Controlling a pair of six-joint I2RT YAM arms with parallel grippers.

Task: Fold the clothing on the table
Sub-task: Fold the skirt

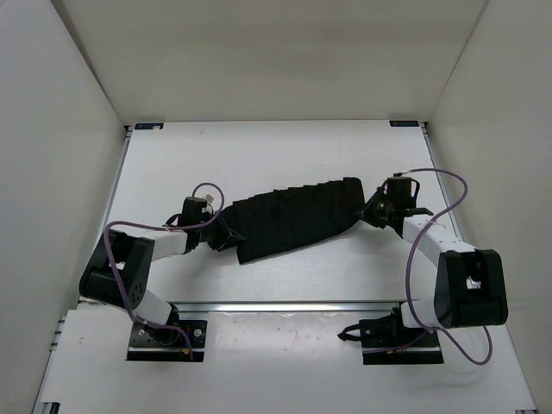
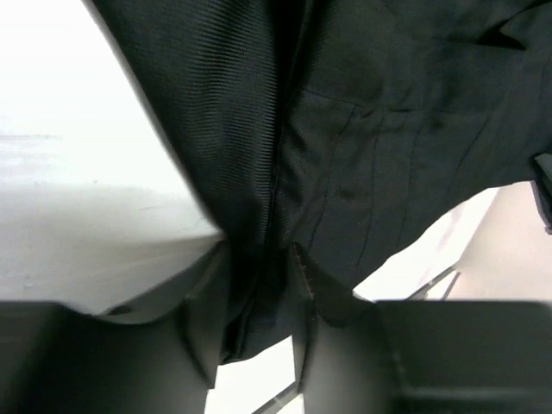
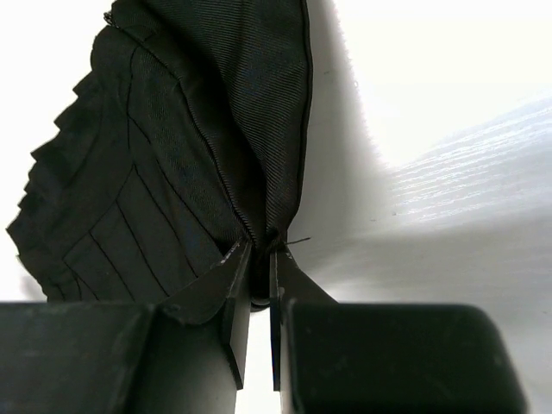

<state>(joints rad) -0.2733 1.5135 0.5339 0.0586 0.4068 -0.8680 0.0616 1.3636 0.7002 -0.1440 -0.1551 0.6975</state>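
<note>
Here we see the pleated black garment [image 1: 297, 216] lying in a slanted band across the middle of the white worktop [image 1: 259, 151], stretched between the two arms. Our left end effector [image 2: 259, 252] sits at the garment's left end, its fingers closed against a bunched fold of cloth that fills the gap between them. Our right end effector [image 3: 260, 250] is at the right end, fingers drawn narrow and pinching a thin edge of the fabric.
</note>
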